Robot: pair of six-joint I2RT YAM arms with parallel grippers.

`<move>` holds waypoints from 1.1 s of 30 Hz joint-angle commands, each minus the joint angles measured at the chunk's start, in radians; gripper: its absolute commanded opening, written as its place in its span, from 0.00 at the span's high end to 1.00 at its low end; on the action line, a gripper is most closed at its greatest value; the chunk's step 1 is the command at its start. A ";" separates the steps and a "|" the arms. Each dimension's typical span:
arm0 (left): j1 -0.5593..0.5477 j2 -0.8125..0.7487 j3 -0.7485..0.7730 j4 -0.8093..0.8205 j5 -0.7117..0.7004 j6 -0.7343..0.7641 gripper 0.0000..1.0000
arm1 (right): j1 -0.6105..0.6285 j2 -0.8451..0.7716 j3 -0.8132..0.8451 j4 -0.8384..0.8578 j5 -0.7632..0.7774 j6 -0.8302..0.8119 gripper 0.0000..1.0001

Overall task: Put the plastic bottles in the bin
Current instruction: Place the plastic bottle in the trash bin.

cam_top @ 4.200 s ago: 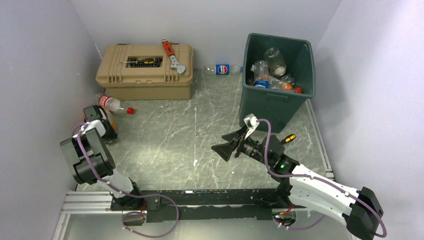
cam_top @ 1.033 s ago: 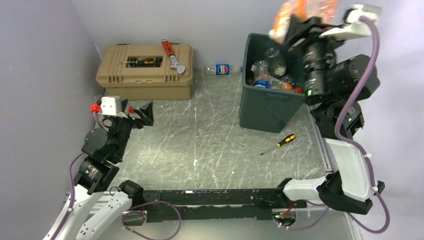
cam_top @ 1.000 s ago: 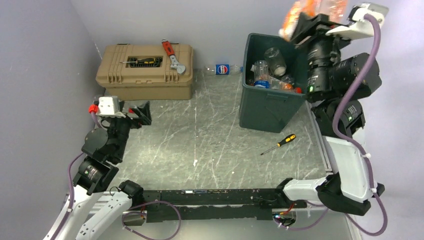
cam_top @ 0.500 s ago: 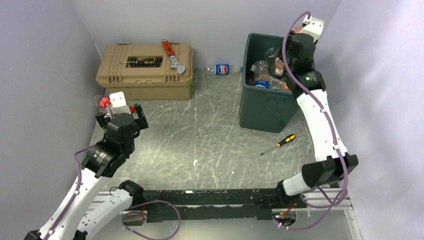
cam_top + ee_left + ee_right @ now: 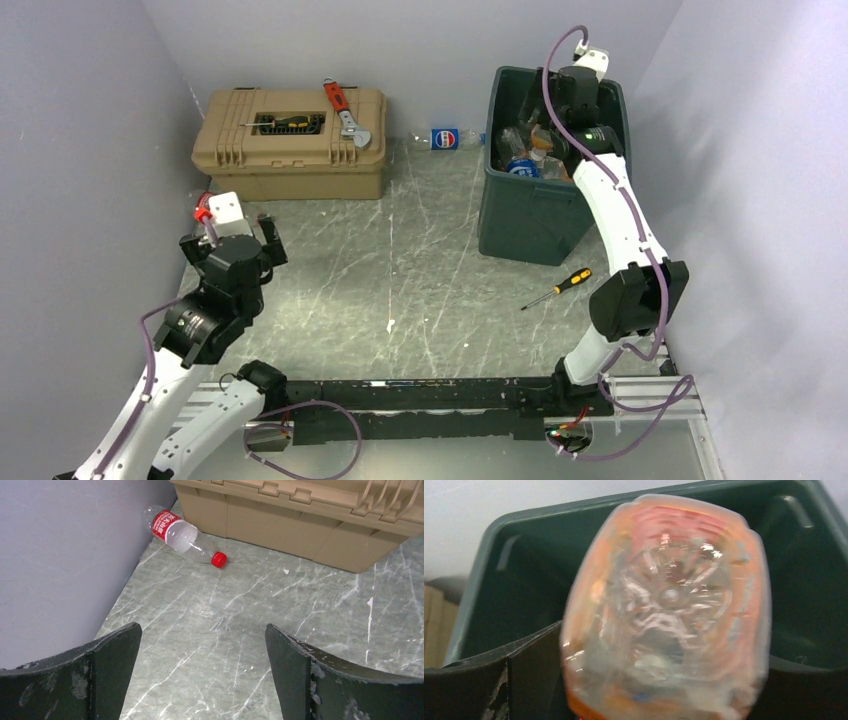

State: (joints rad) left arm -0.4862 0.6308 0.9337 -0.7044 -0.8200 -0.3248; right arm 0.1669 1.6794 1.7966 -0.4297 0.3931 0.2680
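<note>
- Only your top view gives the whole layout. The large dark green-grey plastic bin (image 5: 530, 215) stands far right on the marbled grey table (image 5: 400, 270). The tan plastic toolbox (image 5: 290, 155) stands far left, and a clear blue-labelled bottle (image 5: 448, 138) lies between them by the back wall.
- The same view shows a red wrench (image 5: 340, 105) and a yellow-handled screwdriver (image 5: 288, 122) on the toolbox lid. A 2nd screwdriver (image 5: 563, 285) lies on the table in front of the bin.
- Your left wrist view alone shows the clear red-labelled bottle (image 5: 175, 527) plainly. It lies on the table in the corner between the left wall and the toolbox front.
- The left gripper (image 5: 205, 672) has its 2 fingers spread wide with nothing between them, and it hangs over the table well short of that bottle.
- Your right wrist view shows the clear orange-labelled bottle (image 5: 664, 610). It is blurred, base towards the lens, and fills the gap between the fingers of the right gripper (image 5: 664, 680) over the bin's open mouth.
- Those fingers are letting go of it.
- Inside the bin lie several clear bottles, 1 with a blue band (image 5: 518, 162). The right arm covers the rest.
</note>
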 commanded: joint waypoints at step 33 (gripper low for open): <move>0.778 0.491 -0.200 0.468 0.766 -0.553 0.01 | 0.261 -0.970 -0.849 0.533 -0.597 0.340 0.02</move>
State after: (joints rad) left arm 0.2211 1.1259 0.8646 -0.5709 -0.2039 -0.7391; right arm 0.4034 0.7918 1.0805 -0.0101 -0.1516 0.5549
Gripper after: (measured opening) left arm 0.995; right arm 0.981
